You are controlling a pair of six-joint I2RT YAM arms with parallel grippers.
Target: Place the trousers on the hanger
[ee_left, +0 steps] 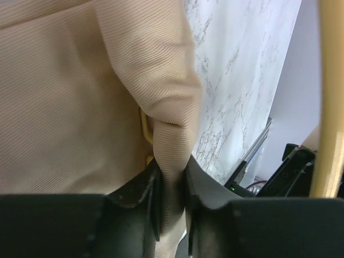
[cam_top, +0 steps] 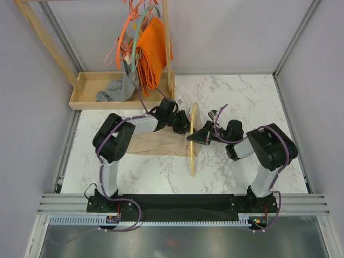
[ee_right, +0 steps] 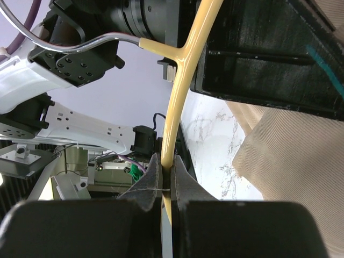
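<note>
The beige trousers (cam_top: 158, 143) lie folded on the marble table, mostly under my left arm. My left gripper (cam_top: 183, 127) is shut on a bunched fold of the trousers (ee_left: 166, 145) beside the hanger. The cream hanger (cam_top: 193, 138) stands on edge, seen as a thin vertical arc. My right gripper (cam_top: 194, 137) is shut on its bar (ee_right: 173, 134) from the right. The hanger's metal hook (ee_right: 80, 45) shows in the right wrist view. A cream bar (ee_left: 329, 97) also shows at the right of the left wrist view.
A wooden tray (cam_top: 88, 91) with a small grey garment (cam_top: 115, 88) sits at the back left. Above it a wooden rack (cam_top: 166, 43) carries an orange cloth (cam_top: 153, 51) and orange and teal hangers (cam_top: 129, 32). Bare marble table (cam_top: 247, 97) lies to the right.
</note>
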